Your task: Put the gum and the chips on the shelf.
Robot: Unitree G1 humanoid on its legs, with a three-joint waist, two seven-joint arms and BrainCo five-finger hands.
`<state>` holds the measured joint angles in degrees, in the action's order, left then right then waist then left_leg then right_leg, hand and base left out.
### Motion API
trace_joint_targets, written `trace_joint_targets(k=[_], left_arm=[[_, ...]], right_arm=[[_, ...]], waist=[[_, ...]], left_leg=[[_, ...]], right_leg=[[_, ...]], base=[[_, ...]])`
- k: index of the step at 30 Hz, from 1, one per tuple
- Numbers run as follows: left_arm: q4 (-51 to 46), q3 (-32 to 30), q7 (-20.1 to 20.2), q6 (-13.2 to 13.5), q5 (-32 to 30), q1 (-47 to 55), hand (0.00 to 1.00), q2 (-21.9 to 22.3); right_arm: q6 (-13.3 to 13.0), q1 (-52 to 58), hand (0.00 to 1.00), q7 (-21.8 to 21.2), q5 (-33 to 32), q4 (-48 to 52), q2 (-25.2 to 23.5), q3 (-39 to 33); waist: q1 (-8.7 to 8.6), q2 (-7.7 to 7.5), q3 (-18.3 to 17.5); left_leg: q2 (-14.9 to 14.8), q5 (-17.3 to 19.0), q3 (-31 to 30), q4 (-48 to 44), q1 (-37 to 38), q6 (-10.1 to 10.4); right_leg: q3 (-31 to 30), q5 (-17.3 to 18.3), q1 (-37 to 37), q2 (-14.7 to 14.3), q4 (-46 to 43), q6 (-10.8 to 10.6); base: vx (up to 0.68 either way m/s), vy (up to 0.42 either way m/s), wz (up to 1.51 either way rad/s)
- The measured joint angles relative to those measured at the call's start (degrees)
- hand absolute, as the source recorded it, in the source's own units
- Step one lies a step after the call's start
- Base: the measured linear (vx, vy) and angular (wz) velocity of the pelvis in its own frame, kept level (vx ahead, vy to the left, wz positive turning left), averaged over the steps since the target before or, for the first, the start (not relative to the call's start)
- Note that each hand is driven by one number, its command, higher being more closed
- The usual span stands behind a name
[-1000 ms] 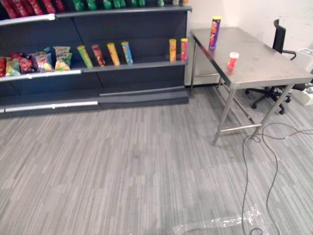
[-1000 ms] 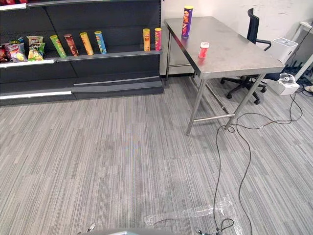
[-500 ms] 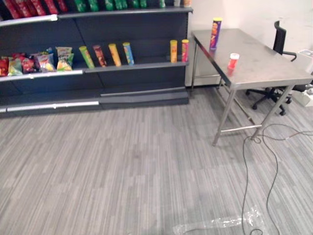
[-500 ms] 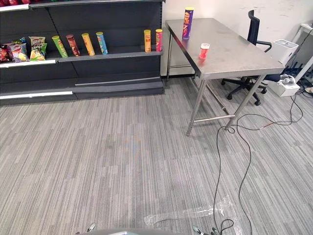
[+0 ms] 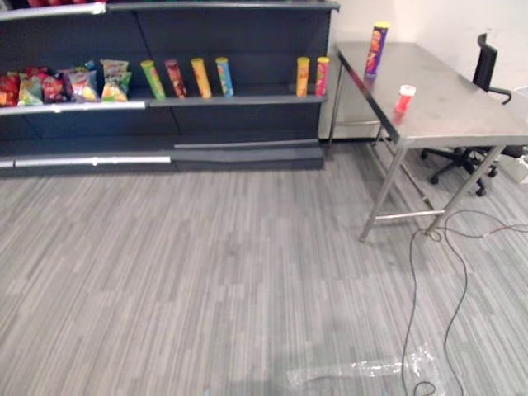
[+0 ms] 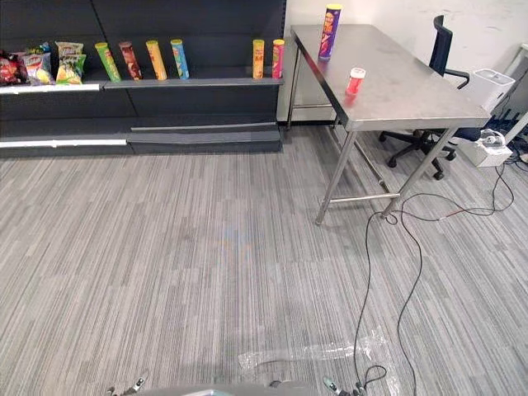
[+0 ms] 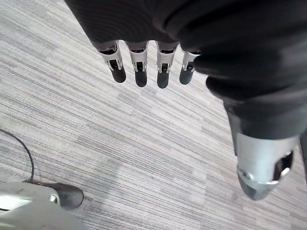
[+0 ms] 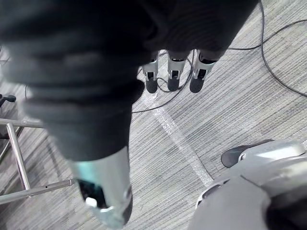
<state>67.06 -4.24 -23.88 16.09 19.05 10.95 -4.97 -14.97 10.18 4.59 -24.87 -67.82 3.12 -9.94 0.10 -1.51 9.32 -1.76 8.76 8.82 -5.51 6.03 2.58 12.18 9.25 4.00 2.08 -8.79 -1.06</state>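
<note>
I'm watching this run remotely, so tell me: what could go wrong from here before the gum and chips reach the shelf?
1. Clear plastic wrap lies on the floor toward the steel table; stepping on it could cause a slip.
2. The tall purple chips can and the gum bottle stand upright near the table's edge; a clumsy reach with the open left hand or right hand may knock either off.
</note>
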Motion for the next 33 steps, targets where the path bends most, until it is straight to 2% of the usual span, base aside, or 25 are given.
trace_joint_targets(k=[1,3,4,5,6,7,9,10,12,13,15,16,17,18,19,20,22,23,25,27,28,30,31,32,33], left_arm=[[-0.23,-0.8,0.05,-0.02,0.0,0.0,0.0,0.17],[-1.98,-5.29,0.6,-0.1,0.14,1.23,0.0,1.45],[-2.25,-6.39,1.01,-0.06,0.29,1.33,0.0,1.6],[-3.52,-7.95,1.53,-0.03,0.58,1.98,0.0,2.68],[-4.16,-8.5,1.57,0.0,0.58,2.35,0.0,2.84],[-4.37,-8.47,1.57,0.02,0.67,3.0,0.0,3.49],[-4.38,-8.41,1.58,0.02,0.66,3.63,0.0,3.65],[-4.56,-8.34,1.65,0.07,0.64,3.91,0.0,3.74],[-4.58,-8.14,1.87,0.04,0.65,4.24,0.0,4.12],[-4.62,-7.91,2.02,0.05,0.64,4.56,0.0,4.6],[-4.47,-7.05,2.1,0.03,0.55,5.33,0.0,4.9],[-4.22,-6.93,2.1,0.02,0.57,5.67,0.0,5.08],[-3.7,-6.7,2.2,-0.04,0.5,6.0,0.0,4.78],[-3.69,-6.36,2.33,0.0,0.48,6.63,0.0,3.73],[-3.63,-5.69,2.28,0.0,0.38,6.61,0.0,3.01],[-3.32,-4.41,2.4,-0.16,-0.04,5.37,0.0,1.8],[-3.13,-3.65,2.72,-0.69,-0.11,3.81,0.0,0.59],[-3.07,-2.93,2.87,-1.25,-0.18,3.79,0.0,0.24],[-2.94,-2.72,3.1,-2.23,-0.76,3.97,0.0,-0.16],[-3.05,-0.55,3.66,-2.57,-2.02,3.94,0.0,-0.82],[-3.28,-0.15,3.8,-2.55,-2.02,3.92,0.0,-0.95],[-3.31,-0.11,3.62,-2.65,-1.9,3.71,0.0,-1.18],[-3.31,-0.07,3.61,-2.69,-1.84,3.65,0.0,-1.21],[-3.27,0.15,3.71,-2.79,-1.67,3.23,0.0,-1.29],[-3.26,0.15,3.83,-2.8,-1.65,2.9,0.0,-1.27]], right_arm=[[-0.02,0.03,0.0,-0.02,-0.17,0.19,-0.37,-0.55],[0.02,0.93,0.0,0.02,-0.3,2.12,-0.88,-0.73],[0.0,0.86,0.0,0.06,-0.3,2.65,-1.09,-0.72],[0.02,1.28,0.0,0.09,-0.21,3.35,-0.83,-0.32],[0.03,1.22,0.0,0.21,-0.19,3.89,-0.64,-0.02],[-0.01,1.14,0.0,0.3,-0.2,4.28,-0.44,0.26],[0.01,0.91,0.0,0.59,-0.21,4.3,-0.26,0.38],[0.0,0.46,0.0,0.57,-0.21,4.31,-0.13,0.45],[-0.27,-0.14,0.0,0.13,-0.19,4.4,0.3,0.61],[-0.66,-0.2,0.0,-0.02,-0.06,4.53,0.71,0.67],[-0.69,-0.23,0.0,-0.05,0.09,4.41,1.19,0.7],[-0.7,-0.2,0.0,-0.04,0.09,4.29,1.31,0.68],[-0.64,-0.34,0.0,-0.02,0.16,3.68,1.06,0.28],[-0.65,-0.49,0.0,-0.07,0.45,2.61,0.34,-0.42],[-0.66,-0.86,0.0,-0.11,0.91,2.15,-0.05,-0.51],[-0.66,-1.59,0.0,-0.09,1.88,1.72,-0.67,-0.86],[-0.67,-1.65,0.0,0.01,2.5,1.39,-1.01,-1.27],[-0.75,-1.64,0.0,-0.01,2.55,1.49,-1.34,-2.22],[-1.63,-1.67,0.0,0.03,3.17,1.63,-1.47,-3.12],[-2.19,-1.11,0.0,-0.03,4.15,1.72,-0.85,-3.23],[-2.43,-1.09,0.0,-0.03,4.14,1.71,-0.72,-3.23],[-3.14,-1.37,0.0,-0.05,3.9,1.78,-0.64,-2.26],[-3.43,-1.43,0.0,-0.05,3.54,1.78,-0.59,-1.71],[-4.44,-1.35,0.0,-0.07,3.38,1.79,-0.36,-0.55],[-4.69,-1.34,0.0,-0.07,3.35,1.8,-0.27,-0.21]], waist=[[-0.01,0.18,0.39],[0.19,-0.15,0.78],[-0.02,-0.28,1.06],[0.07,0.09,1.51],[0.18,-0.19,2.01],[0.15,0.12,2.33],[0.27,0.15,2.62],[0.39,-0.3,2.61],[0.43,0.31,3.05],[0.4,1.07,3.37],[0.46,1.8,3.49],[0.55,2.03,3.49],[1.27,1.66,3.5],[1.78,0.43,2.96],[1.58,-0.29,2.49],[1.35,-1.18,2.21],[1.6,-1.92,1.63],[1.67,-2.19,0.81],[1.55,-2.58,0.26],[0.85,-2.02,0.02],[0.69,-1.67,0.09],[0.19,-1.32,0.36],[0.01,-1.29,0.37],[-0.12,-1.07,0.42],[-0.15,-0.94,0.45]], left_leg=[[-0.22,1.21,-0.01,-2.05,-0.87,0.22],[-2.6,4.76,3.23,-15.46,-6.91,1.07],[-3.55,4.75,4.63,-21.06,-9.43,0.89],[-6.01,3.11,5.92,-32.0,-14.35,0.04],[-7.08,1.91,6.21,-36.67,-16.82,-0.18],[-8.58,3.42,6.25,-41.51,-19.3,-0.05],[-9.53,4.33,6.21,-39.83,-20.52,0.37],[-9.44,3.95,5.86,-34.75,-20.79,0.81],[-9.15,1.37,3.72,-24.04,-20.84,1.57],[-9.08,-1.66,1.03,-15.56,-20.78,2.46],[-9.63,-3.95,-2.06,-9.33,-20.52,4.1],[-10.05,-4.45,-2.62,-8.74,-20.24,4.39],[-8.97,-8.07,-2.64,-12.3,-19.68,4.59],[-7.24,-4.93,-1.83,-16.74,-20.33,3.13],[-6.68,-2.99,-1.35,-18.7,-21.12,2.76],[-5.39,-0.2,-0.77,-21.57,-22.17,1.91],[-3.48,2.64,0.23,-23.57,-22.04,0.84],[-2.53,4.22,1.32,-23.81,-21.27,-0.34],[-0.52,5.52,2.84,-22.07,-18.71,-2.11],[2.24,7.09,3.72,-19.31,-13.98,-4.31],[2.41,7.54,3.78,-18.66,-12.6,-4.86],[2.53,7.77,3.63,-15.12,-7.0,-6.03],[2.32,7.66,3.62,-13.82,-5.5,-6.17],[1.64,7.52,3.45,-11.4,-2.86,-6.36],[1.14,7.52,3.36,-10.43,-1.8,-6.36]], right_leg=[[0.07,1.14,-0.79,0.26,-1.71,0.1],[0.31,5.41,-3.18,0.78,-7.58,1.05],[0.52,5.9,-3.27,0.91,-8.36,1.16],[0.55,6.61,-3.23,0.92,-9.64,1.61],[0.38,6.89,-2.89,0.91,-10.06,1.85],[-0.01,7.53,-1.9,1.05,-10.57,1.74],[-1.12,7.92,-0.41,2.31,-10.6,1.27],[-2.06,8.31,0.18,3.64,-10.68,0.62],[-3.72,9.1,0.81,5.18,-10.7,-0.71],[-5.21,10.06,1.55,6.16,-10.78,-2.29],[-7.04,11.58,2.8,6.93,-10.86,-4.72],[-7.8,12.12,3.4,7.07,-10.86,-5.57],[-9.8,13.18,5.19,8.84,-10.2,-6.56],[-11.36,13.12,6.98,10.31,-7.57,-6.35],[-12.48,12.21,7.46,10.76,-6.98,-5.75],[-13.57,10.17,7.22,12.05,-7.25,-6.14],[-14.73,6.93,7.14,13.72,-7.85,-6.57],[-15.43,4.7,5.76,14.79,-10.78,-6.84],[-16.39,0.25,-0.33,17.15,-23.53,-6.66],[-16.87,-13.32,-7.69,19.81,-37.92,-4.82],[-16.31,-13.92,-9.03,19.95,-41.28,-4.59],[-10.32,-4.07,-13.85,18.38,-50.35,-2.36],[-8.12,-1.82,-14.5,17.45,-50.2,-2.65],[-4.22,1.85,-15.94,14.96,-47.38,-2.59],[-2.59,3.11,-16.57,13.43,-45.04,-2.54]], base=[[-0.1,-0.045,0.17],[-0.06,-0.051,0.13],[-0.03,-0.053,0.13],[0.0,0.0,0.0],[0.03,0.007,-0.08],[0.1,0.064,-0.13],[0.15,0.119,-0.18],[0.17,0.163,-0.3],[0.25,0.267,-0.36],[0.27,0.319,-0.31],[0.28,0.358,-0.38],[0.37,0.472,-0.56],[0.4,0.477,-0.66],[0.52,0.524,-0.58],[0.43,0.385,-0.29],[0.4,0.36,0.01],[0.37,0.384,-0.02],[0.39,0.367,-0.2],[0.33,0.251,-0.13],[0.34,0.21,0.07],[0.35,0.195,0.02],[0.34,0.137,-0.06],[0.33,0.074,-0.08],[0.26,0.027,-0.05],[0.39,-0.026,0.0]])
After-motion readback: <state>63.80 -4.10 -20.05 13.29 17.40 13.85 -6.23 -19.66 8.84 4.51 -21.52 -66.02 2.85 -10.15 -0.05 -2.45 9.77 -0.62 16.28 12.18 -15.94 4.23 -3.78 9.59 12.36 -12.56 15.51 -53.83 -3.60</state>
